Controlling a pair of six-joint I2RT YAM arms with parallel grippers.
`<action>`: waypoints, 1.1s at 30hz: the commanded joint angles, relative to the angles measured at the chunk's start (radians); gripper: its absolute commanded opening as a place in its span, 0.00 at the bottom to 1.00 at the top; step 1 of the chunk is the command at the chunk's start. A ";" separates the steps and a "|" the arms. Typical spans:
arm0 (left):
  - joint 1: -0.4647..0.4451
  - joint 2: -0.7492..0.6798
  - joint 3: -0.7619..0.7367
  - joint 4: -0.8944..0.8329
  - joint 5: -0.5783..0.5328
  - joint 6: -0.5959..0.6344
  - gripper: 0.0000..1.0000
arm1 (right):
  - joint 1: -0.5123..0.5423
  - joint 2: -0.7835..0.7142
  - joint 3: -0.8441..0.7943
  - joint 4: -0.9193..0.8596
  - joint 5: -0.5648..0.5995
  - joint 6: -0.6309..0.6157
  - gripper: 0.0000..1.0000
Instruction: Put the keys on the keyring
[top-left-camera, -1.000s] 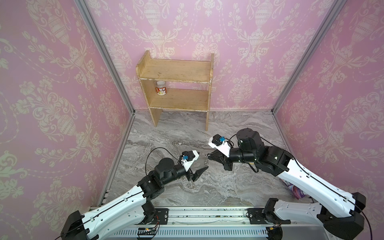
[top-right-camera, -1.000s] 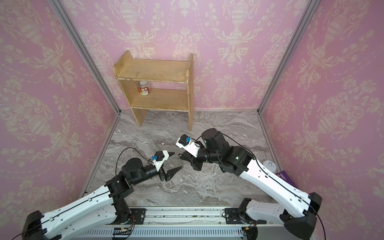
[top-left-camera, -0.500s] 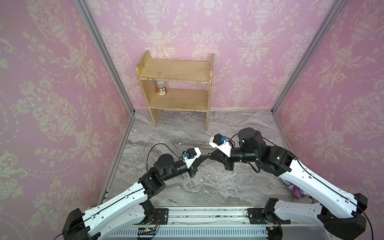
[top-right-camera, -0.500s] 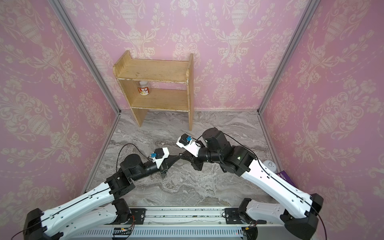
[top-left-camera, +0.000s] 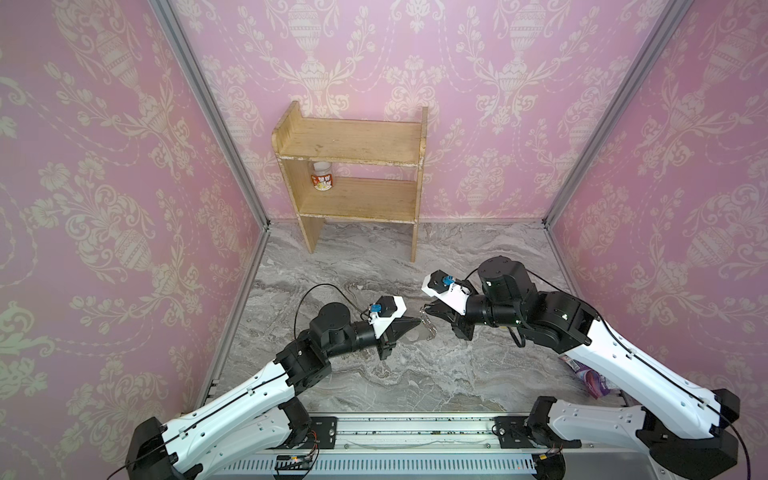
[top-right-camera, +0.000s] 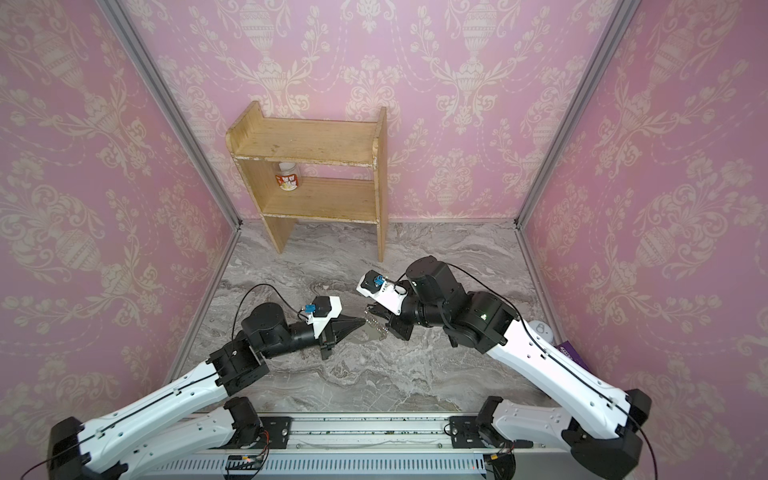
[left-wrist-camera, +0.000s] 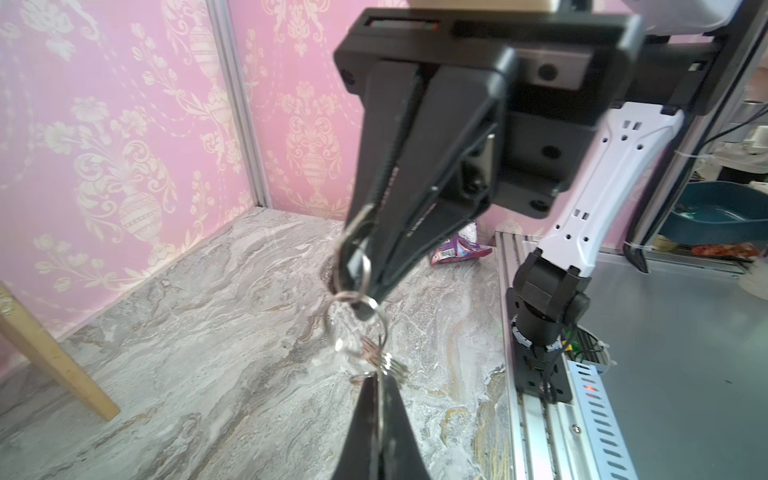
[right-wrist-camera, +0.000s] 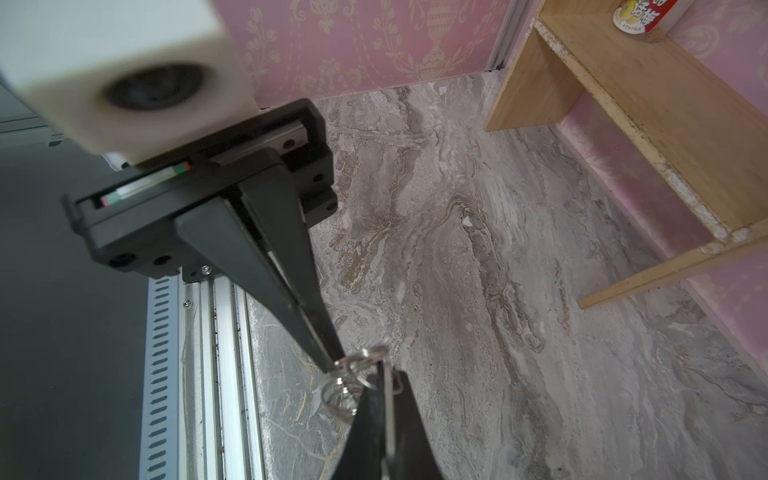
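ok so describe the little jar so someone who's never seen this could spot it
Find the wooden shelf unit against the back wall. On its lower shelf, at the left end in both top views, sits a small jar. It is the only thing on the shelves, with a white lid and a mostly red label.

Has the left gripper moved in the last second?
Yes. The left gripper moved up a little, closing on the keyring.

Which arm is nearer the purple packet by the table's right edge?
Right. The right arm runs its white forearm just beside the purple packet; the left arm lies across the table, on the opposite side.
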 joint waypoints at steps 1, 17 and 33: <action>-0.002 0.004 0.040 -0.048 0.093 -0.032 0.00 | -0.002 -0.002 0.035 -0.001 0.082 -0.017 0.10; 0.012 -0.042 0.018 -0.037 0.052 -0.093 0.00 | -0.013 -0.128 -0.071 -0.013 0.021 0.088 0.41; 0.047 -0.021 0.030 0.091 0.121 -0.195 0.00 | -0.011 -0.253 -0.317 0.149 -0.156 0.132 0.53</action>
